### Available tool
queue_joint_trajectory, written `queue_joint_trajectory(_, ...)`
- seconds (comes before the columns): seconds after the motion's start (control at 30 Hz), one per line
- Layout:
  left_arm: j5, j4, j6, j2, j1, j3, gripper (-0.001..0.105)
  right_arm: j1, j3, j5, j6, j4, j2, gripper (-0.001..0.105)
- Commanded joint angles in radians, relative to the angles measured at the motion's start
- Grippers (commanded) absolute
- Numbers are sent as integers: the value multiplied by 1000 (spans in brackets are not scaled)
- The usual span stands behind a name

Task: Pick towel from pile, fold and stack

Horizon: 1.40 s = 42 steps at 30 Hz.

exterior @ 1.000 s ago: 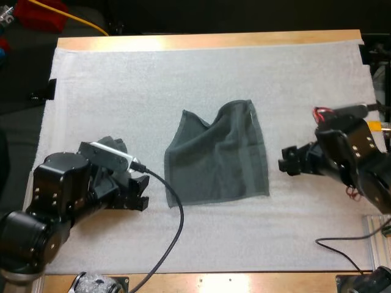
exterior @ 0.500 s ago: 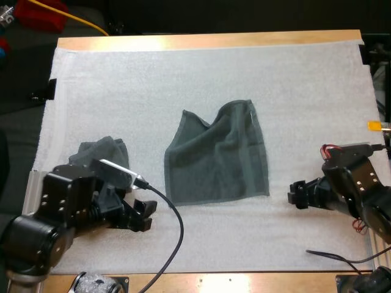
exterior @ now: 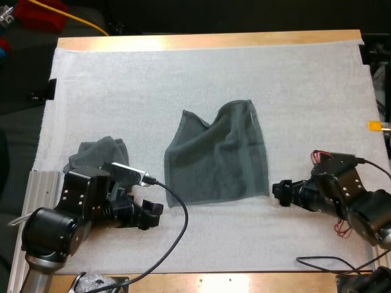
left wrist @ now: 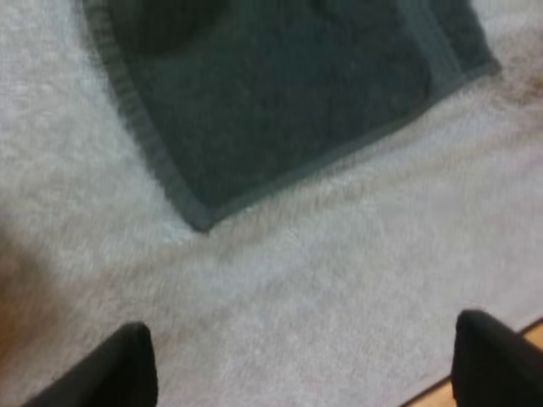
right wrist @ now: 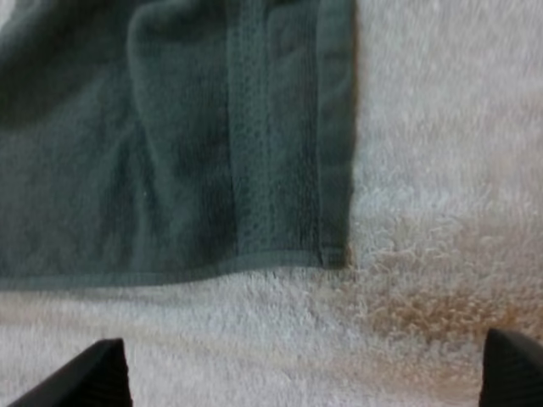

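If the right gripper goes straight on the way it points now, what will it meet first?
Probably the flat towel, at its near right corner. The right gripper is open and aims there, though its height is unclear.

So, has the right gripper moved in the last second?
Yes. The right gripper has come down along the right edge of the spread towel, toward the camera. It now sits just off the towel's near right corner, fingers open.
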Motion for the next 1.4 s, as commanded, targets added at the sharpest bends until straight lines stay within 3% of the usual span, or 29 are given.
queue_joint_trajectory(0.0, 16, -18, -9, -5, -1, -1, 69, -6, 8, -10, 16, -22, 11, 79)
queue_joint_trajectory(0.27, 16, -18, -9, -5, -1, -1, 69, -11, 48, -68, 153, -146, 132, 79)
queue_joint_trajectory(0.57, 16, -18, -6, -5, -1, -1, 69, -111, 181, -328, 406, -468, 274, 79)
queue_joint_trajectory(0.67, 16, -18, -3, -5, -1, -1, 69, -114, 207, -378, 446, -571, 312, 79)
queue_joint_trajectory(1.37, 16, -15, -2, -5, -1, -1, 69, -114, 207, -338, 546, -739, 492, 79)
